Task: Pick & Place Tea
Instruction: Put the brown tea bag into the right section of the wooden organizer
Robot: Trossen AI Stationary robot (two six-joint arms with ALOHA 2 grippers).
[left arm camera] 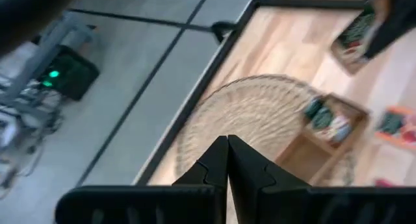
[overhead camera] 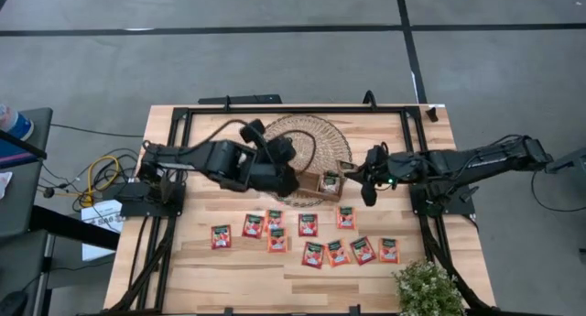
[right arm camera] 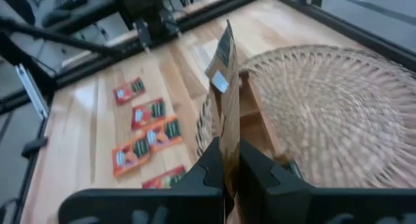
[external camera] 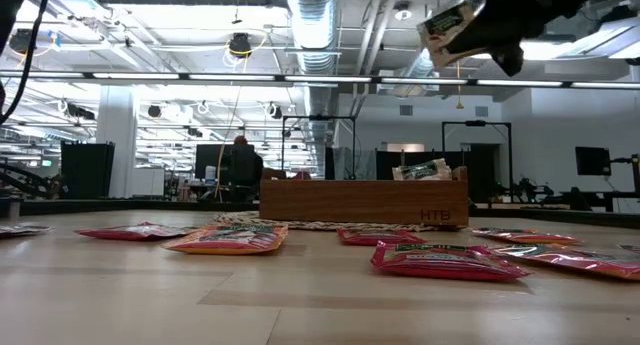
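Wooden tabletop (overhead camera: 229, 266) carries a round woven mat (overhead camera: 307, 137) and a wooden tray (overhead camera: 330, 181) on it. My right end effector (right arm camera: 224, 160), clamped on one tea sachet (right arm camera: 224, 74), hangs just above that tray. Red sachets (overhead camera: 309, 225) lie scattered nearby. My left end effector (left arm camera: 227, 162), shut and empty, hovers over the mat.

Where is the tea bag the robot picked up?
The sachet is pinched in the right gripper, held up in the air just right of the wooden tray on the woven mat.
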